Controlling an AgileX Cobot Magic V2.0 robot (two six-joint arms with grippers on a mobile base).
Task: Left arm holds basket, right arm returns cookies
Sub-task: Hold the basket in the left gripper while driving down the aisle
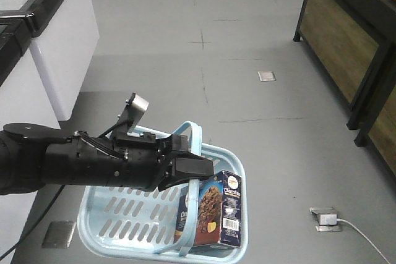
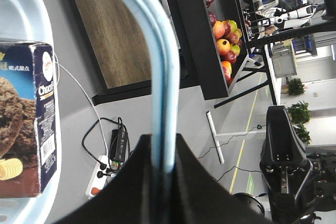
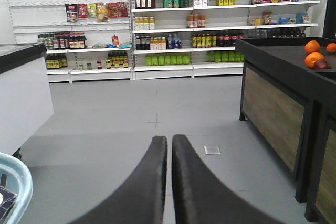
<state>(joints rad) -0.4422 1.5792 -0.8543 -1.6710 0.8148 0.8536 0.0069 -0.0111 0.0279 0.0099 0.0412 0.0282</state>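
- Left tool point(image 2: 163, 148) is clamped shut on both hoop handles point(image 2: 157, 66) of the basket point(image 1: 117, 211), which hangs below it over the grey floor point(image 1: 247, 60).
- We see the cookies point(image 1: 213, 211) standing upright inside the basket, at its right end in the front view, just under the raised handles.
- Right tool point(image 3: 169, 142) has its fingers pressed together on nothing and faces down the aisle. Only a corner of the basket shows at the lower left of its view, so we judge it well apart from the carton.
- We reckon the return has yet to start. We should first roll on down the aisle toward the shelves; only later should the right tool open, turn down beside the handles, take the carton across its narrow faces and lift it straight up, while the left arm point(image 1: 68, 165) holds the basket level.
- Stocked shelves point(image 3: 210, 24) and a dark fruit stand point(image 3: 283, 77) line the aisle beyond.
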